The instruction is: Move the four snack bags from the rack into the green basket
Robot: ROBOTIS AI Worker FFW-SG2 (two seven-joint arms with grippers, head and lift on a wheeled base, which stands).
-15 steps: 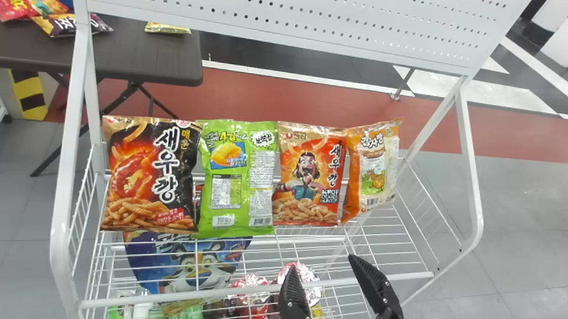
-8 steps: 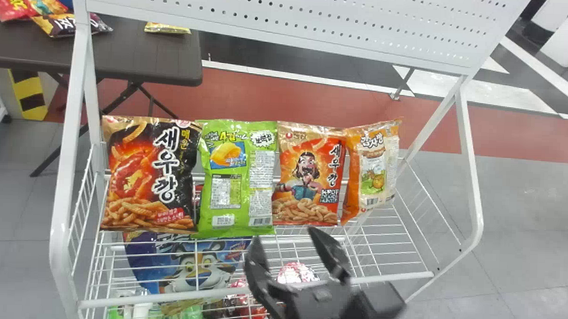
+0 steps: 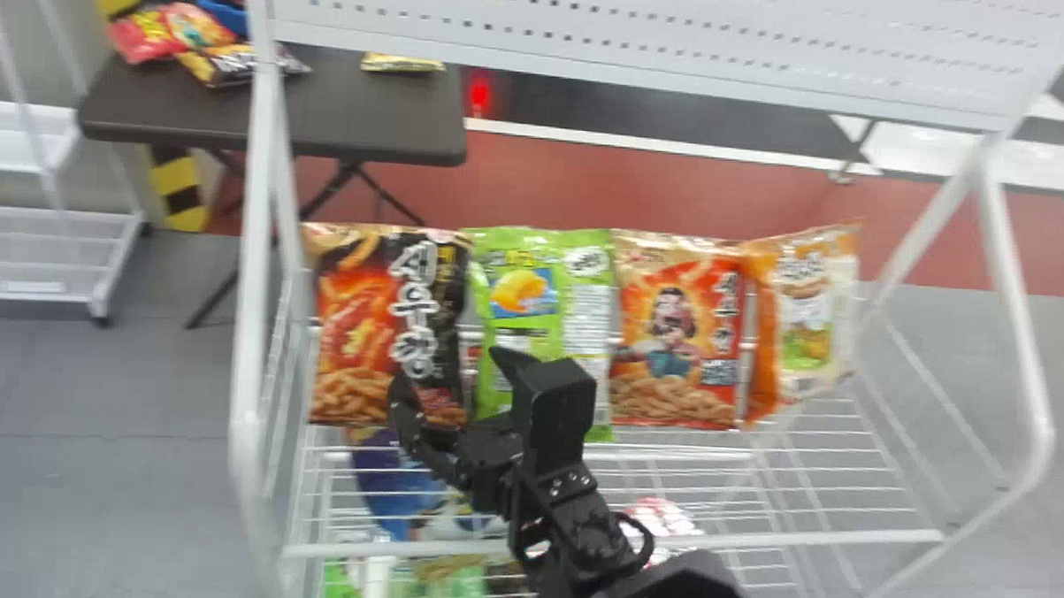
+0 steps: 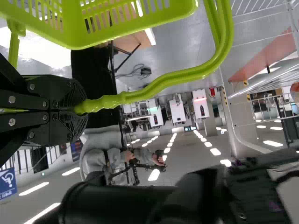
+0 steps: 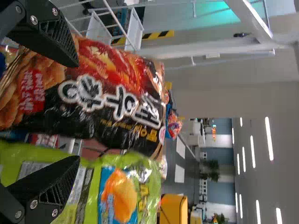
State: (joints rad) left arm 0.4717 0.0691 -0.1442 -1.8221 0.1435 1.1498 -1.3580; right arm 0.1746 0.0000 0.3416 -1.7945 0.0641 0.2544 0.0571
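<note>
While the left gripper (image 4: pixel 79 108) pinches the green basket (image 4: pixel 72 35) by its handle (image 4: pixel 163 80), the right gripper (image 5: pixel 77 111), fingers spread, faces the black snack bag (image 3: pixel 354 328) at eleven o'clock. Rack (image 3: pixel 798 538) holds all four: green bag (image 3: pixel 526 334) twelve, red bag (image 3: pixel 672 339) one, orange bag (image 3: pixel 801 317) two. Looks like zero moved, four left.

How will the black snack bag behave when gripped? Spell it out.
The black snack bag will probably crumple and give, as its film looks thin and wrinkled. It is likely light for its size, being a plump snack packet. Its glossy surface could slip, and standing upright by the green bag, it might tip if nudged.
</note>
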